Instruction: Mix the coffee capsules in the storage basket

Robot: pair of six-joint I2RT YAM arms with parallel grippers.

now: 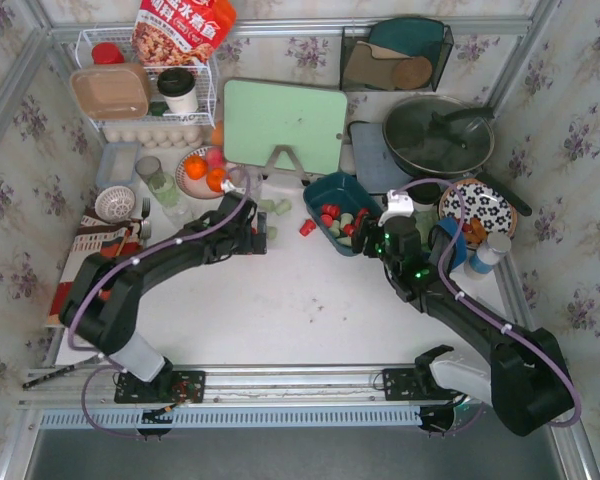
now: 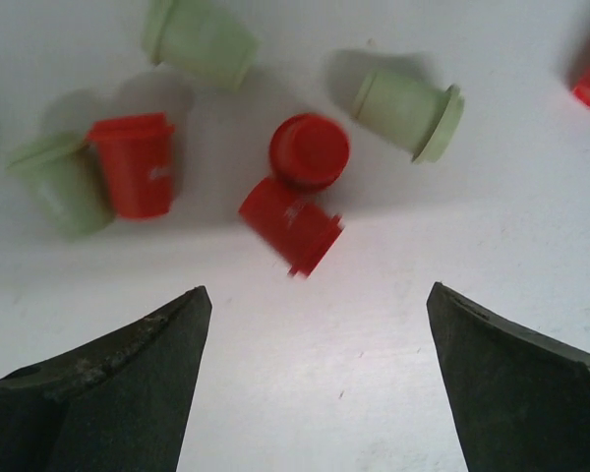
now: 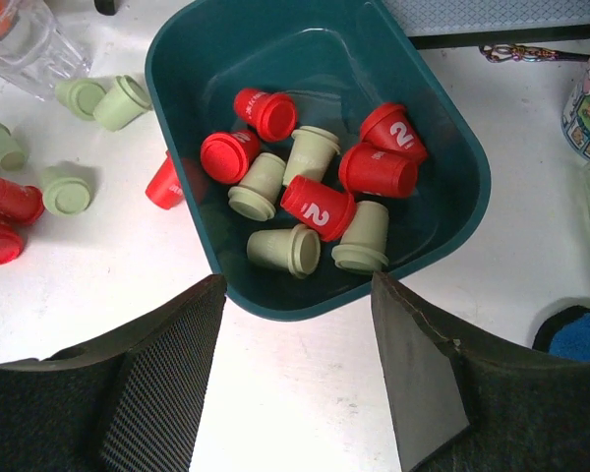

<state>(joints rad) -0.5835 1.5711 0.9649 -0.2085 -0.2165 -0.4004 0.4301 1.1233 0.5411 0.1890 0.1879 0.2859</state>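
Storage basket (image 3: 364,59): teal tub, set on the counter (image 3: 305,393) directly before the right pincer (image 3: 297,280). Contents: about nine coffee capsules (image 3: 318,206), red and pale green, lying jumbled. Loose capsules (image 2: 310,150) are scattered on the counter to its left, below the left pincer (image 2: 317,295). Both pincers are held open and empty, each aimed at its cluster, judged ready for gathering and stirring.

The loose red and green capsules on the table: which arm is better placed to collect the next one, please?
Probably left: the left gripper is open before a tipped red plastic capsule on the white table; the right gripper, open, sits at the dark teal plastic basket.
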